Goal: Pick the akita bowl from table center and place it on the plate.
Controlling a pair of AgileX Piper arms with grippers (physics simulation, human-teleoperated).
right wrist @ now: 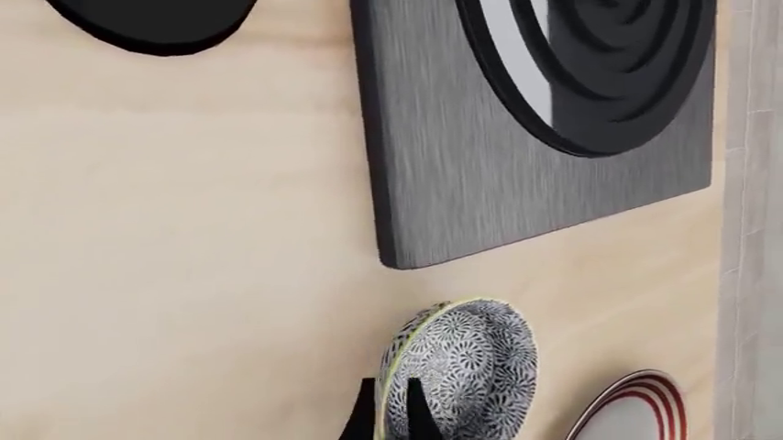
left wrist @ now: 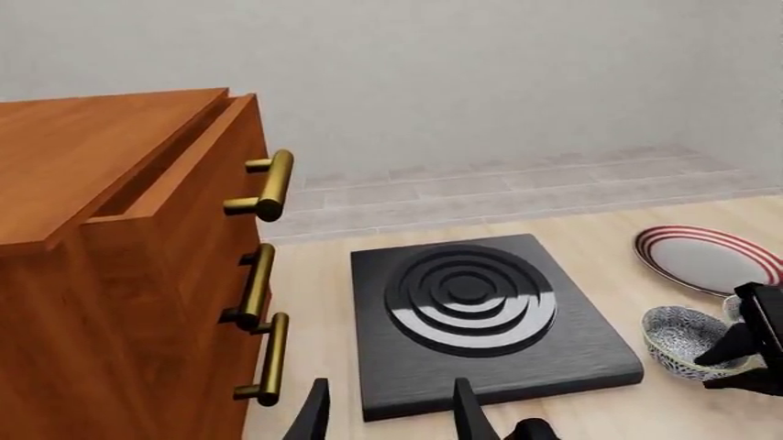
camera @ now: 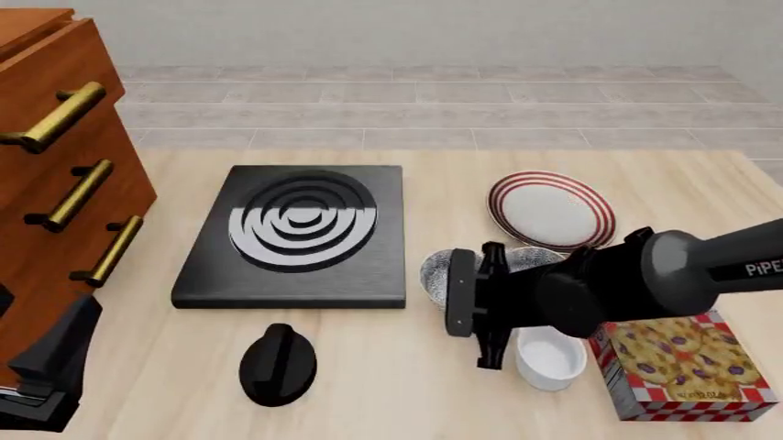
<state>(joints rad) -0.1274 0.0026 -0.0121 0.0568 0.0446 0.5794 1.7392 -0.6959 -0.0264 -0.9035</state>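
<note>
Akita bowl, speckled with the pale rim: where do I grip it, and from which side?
Pinch the thin rim of the speckled akita bowl, one of the right gripper's fingers inside and one outside, from the near edge; the striped plate crowds its far side.

Brushed matt-black stove plate (camera: pixel 293 266) on pale wood table (camera: pixel 147 367); speckled glazed akita bowl (right wrist: pixel 471 367); glossy plate (camera: pixel 551 209).

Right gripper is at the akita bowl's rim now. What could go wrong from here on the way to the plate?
1. The right gripper pinches only the thin rim of the akita bowl; it may slip or tip.
2. The plate lies close beyond the bowl; a low carry could knock its edge.
3. The white ramekin sits under the arm.
</note>
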